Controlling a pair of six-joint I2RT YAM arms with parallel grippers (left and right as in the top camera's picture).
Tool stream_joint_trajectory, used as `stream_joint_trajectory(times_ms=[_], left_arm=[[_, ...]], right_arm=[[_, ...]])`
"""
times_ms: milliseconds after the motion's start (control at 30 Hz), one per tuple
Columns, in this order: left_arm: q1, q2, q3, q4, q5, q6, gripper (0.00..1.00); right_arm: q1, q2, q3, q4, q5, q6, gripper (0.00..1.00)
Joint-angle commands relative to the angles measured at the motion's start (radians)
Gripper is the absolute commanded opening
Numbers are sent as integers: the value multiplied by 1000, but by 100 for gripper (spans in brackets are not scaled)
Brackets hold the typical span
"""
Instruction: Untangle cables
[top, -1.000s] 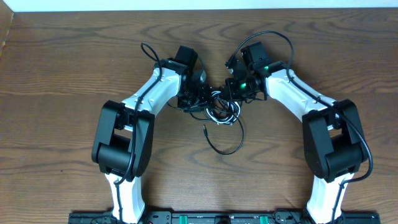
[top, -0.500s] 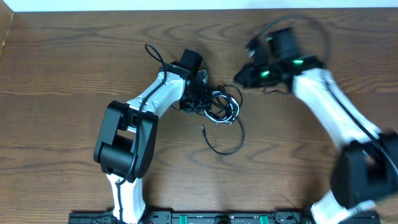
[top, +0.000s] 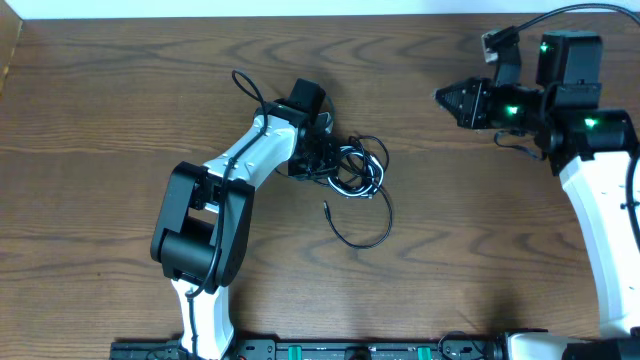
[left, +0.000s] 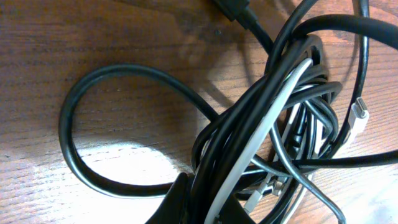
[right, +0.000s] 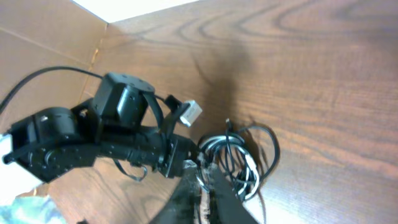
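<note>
Overhead view bright, evenly lit and sharp, shadows faint and soft; left wrist view shows a white glare patch on the table (left: 134, 158) and dark shadow beneath the cables (left: 261, 124); right wrist view soft throughout, foreground out of focus.

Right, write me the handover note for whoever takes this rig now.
Left gripper: shut on the cables at the left edge of the bundle, mid-table.
Right gripper: shut, empty, well off to the right of the bundle.
Cables: one knot of black cords with a white cord wound through it; one black loop trails toward the arm bases.
Done: nothing separated.
Left: pull each cord free of the knot.
</note>
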Motion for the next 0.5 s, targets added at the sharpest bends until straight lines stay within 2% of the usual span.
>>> stream_joint_trajectory(times_ms=[0,233,333,467], left_arm=[[6,15,9,-3,12,-2,8],[10,-60,15,13,61,14,6],[21,-118,15,19,104,13,7],[41,-195,15,21,180,13,8]], right_arm=[[9,34,2,-7,-15,-21,12],[29,82,2,-14,-15,-24,22],[39,103,2,-11,-16,-27,34],[56,145,2,-14,-63,-51,35]])
